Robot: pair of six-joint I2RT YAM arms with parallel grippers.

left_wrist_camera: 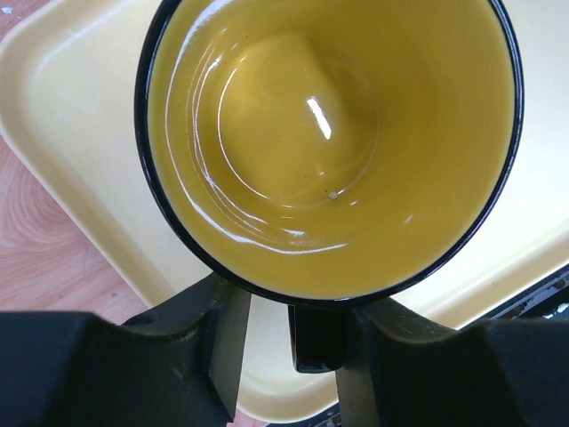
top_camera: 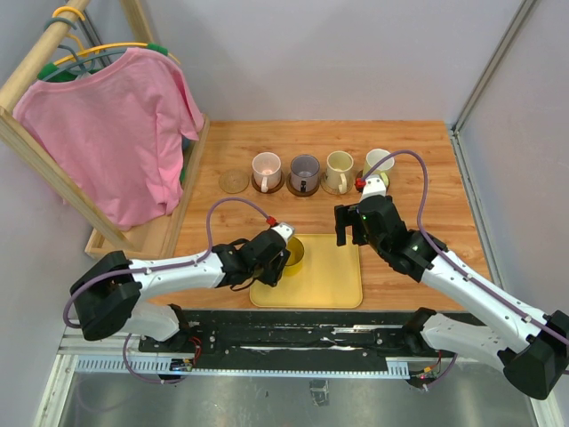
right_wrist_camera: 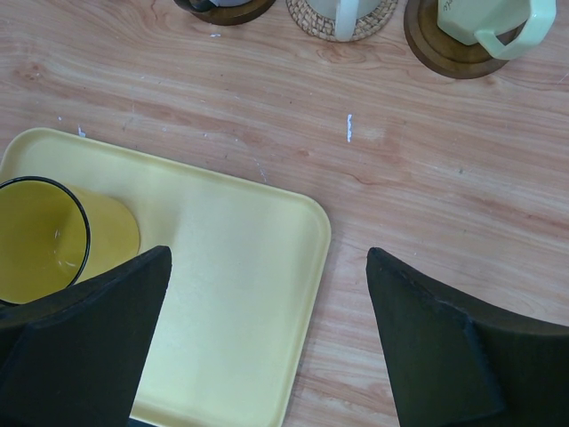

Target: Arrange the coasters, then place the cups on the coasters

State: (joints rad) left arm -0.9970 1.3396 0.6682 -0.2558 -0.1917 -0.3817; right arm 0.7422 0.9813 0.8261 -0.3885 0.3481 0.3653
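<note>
Glossy yellow mug [left_wrist_camera: 329, 142]: light, rigid, slick. Take its handle [left_wrist_camera: 316, 342]. Left gripper [left_wrist_camera: 293, 320] straddles the handle, not yet clamped; right gripper [right_wrist_camera: 267, 267] is spread and empty.

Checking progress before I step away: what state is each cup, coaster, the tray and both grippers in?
Tray: holds one cup.
Left gripper: part open, astride that cup's handle.
Right gripper: open, empty.
Yellow cup: upright on tray.
Pink cup: upright on coaster.
Purple-grey cup: upright on coaster.
Cream cup: upright on coaster.
Pale-green cup: upright on coaster.
Spare tan coaster: bare.
</note>
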